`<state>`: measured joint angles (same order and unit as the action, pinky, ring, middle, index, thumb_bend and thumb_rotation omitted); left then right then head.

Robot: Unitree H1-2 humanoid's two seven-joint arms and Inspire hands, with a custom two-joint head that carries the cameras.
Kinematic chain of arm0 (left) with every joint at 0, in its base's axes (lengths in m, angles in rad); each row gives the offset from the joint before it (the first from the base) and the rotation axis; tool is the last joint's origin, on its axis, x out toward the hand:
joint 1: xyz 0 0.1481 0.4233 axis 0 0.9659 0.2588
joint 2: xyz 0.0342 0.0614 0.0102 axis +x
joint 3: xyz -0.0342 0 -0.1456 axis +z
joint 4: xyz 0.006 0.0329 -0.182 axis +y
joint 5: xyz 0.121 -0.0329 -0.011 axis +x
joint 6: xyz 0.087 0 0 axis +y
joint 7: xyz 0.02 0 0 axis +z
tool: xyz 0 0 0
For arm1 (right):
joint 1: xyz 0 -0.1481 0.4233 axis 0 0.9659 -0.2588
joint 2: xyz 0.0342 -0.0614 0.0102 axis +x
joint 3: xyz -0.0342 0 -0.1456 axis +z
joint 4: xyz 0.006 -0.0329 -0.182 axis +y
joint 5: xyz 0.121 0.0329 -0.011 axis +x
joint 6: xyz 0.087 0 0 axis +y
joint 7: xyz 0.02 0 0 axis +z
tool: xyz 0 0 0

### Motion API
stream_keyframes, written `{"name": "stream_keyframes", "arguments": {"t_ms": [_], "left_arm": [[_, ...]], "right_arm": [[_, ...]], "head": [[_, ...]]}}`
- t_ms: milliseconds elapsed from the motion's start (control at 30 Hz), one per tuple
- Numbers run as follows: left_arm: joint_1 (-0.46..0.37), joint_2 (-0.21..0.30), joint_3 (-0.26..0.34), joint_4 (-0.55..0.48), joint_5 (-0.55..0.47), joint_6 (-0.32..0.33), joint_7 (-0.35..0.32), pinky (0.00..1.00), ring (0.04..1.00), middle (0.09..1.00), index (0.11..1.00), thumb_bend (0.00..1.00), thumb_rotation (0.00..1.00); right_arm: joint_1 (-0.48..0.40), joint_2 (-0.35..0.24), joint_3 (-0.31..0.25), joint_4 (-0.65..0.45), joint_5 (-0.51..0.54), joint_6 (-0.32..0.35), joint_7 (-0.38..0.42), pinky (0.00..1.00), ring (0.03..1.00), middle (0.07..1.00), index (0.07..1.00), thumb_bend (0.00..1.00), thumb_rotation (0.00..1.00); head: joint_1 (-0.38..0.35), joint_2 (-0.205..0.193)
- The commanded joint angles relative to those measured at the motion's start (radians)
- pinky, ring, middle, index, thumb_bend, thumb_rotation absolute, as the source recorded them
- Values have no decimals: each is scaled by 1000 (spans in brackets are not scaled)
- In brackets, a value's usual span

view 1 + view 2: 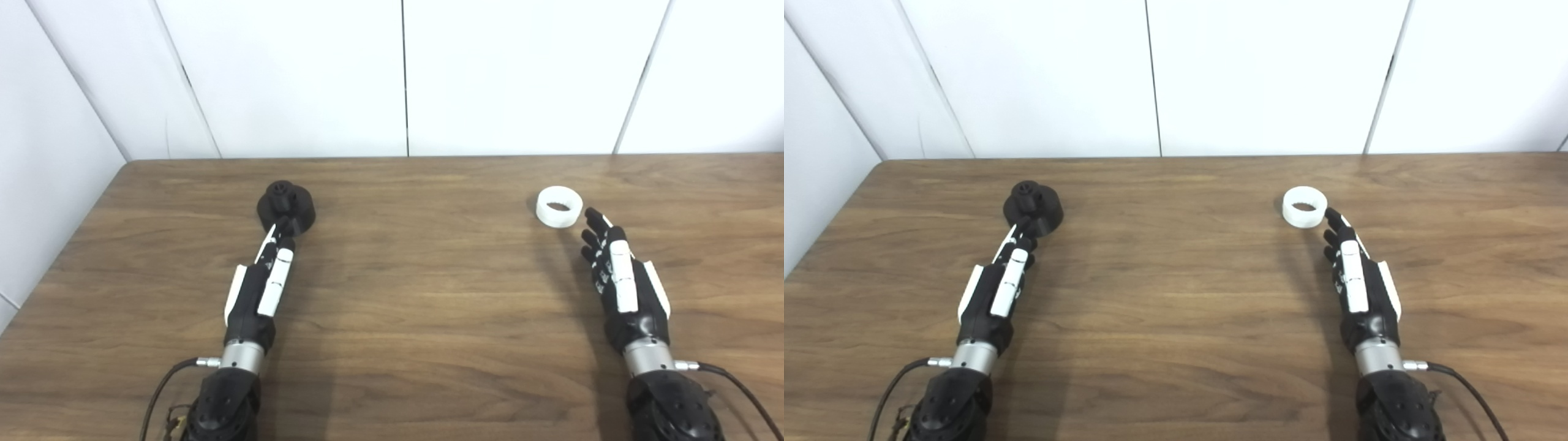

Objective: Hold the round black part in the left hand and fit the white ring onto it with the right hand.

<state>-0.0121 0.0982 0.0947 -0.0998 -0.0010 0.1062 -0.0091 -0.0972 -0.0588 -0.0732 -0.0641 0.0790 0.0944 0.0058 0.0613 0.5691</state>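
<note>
The round black part (285,206) stands on the wooden table (416,294) at the left, a small knob on its top. My left hand (263,282) lies stretched out just in front of it, fingers straight, their tips reaching the part's near edge; it holds nothing. The white ring (558,206) lies flat on the table at the right. My right hand (618,275) rests edge-up just in front of it and to its right, open, fingertips close to the ring but apart from it.
White wall panels (404,73) close off the table's far edge. The table's left edge (61,263) runs well to the left of my left arm. Cables (159,386) trail from both wrists at the bottom of the picture.
</note>
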Motion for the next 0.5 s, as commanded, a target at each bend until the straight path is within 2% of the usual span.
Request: {"name": "stream_keyframes", "arguments": {"t_ms": [0,467], "left_arm": [[-28,9,-1,-6,6,-34,4,993,983,980,977,504,885],[-36,18,-17,3,16,-25,-1,1000,997,995,995,503,886]], "right_arm": [[-40,-2,-9,-33,16,-35,5,977,965,966,913,493,1000],[-56,-11,-13,-22,33,-46,9,988,962,959,913,495,1000]], "head": [[2,-1],[10,-8]]}}
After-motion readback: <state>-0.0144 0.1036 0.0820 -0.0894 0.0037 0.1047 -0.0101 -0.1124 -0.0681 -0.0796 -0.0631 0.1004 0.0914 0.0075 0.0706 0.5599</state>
